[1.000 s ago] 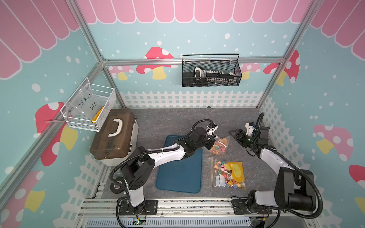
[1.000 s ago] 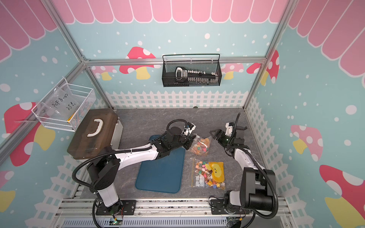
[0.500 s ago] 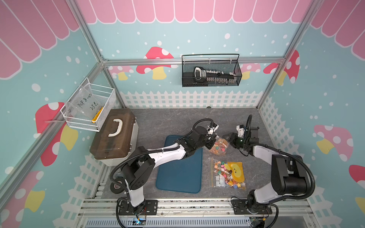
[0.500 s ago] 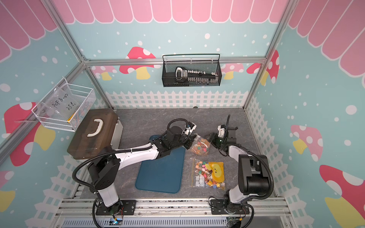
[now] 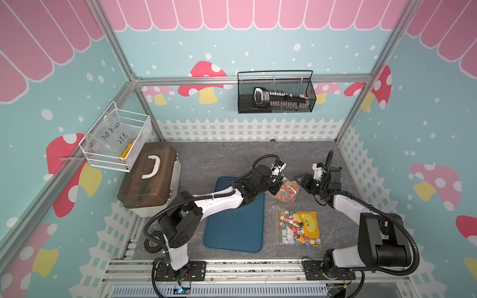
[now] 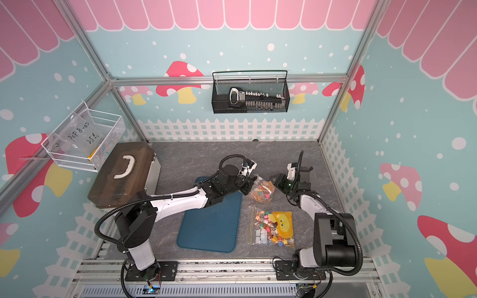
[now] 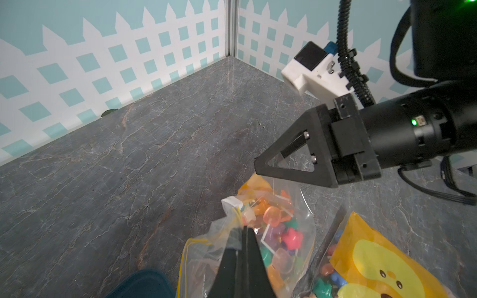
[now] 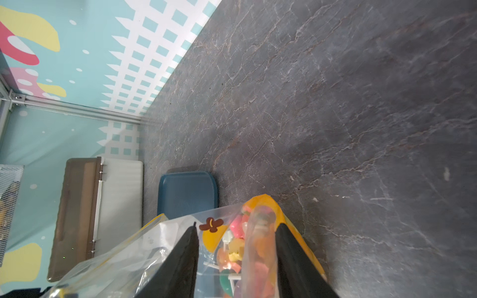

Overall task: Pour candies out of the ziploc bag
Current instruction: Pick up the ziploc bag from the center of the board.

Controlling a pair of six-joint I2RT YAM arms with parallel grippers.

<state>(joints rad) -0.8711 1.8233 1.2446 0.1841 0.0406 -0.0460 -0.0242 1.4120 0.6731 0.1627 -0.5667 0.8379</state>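
step: ziploc bag [image 5: 285, 191] being secured for tipping, nothing poured yet. bag is held just beside the blue mat [image 5: 235, 214], candies [image 7: 273, 216] all inside. left gripper [image 7: 242, 228] is pinched shut on one bag edge. right gripper [image 8: 236, 225] jaws are spread astride the opposite end; a clamp cannot be confirmed. next: that end must be gripped, mouth turned downward.

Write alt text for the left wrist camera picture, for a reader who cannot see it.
The left gripper, shut, pinches a clear plastic zip bag of colourful candies over a grey stone-patterned table. The black right gripper has its tip at the bag's yellow corner. A second bag with a yellow cartoon print lies beside it.
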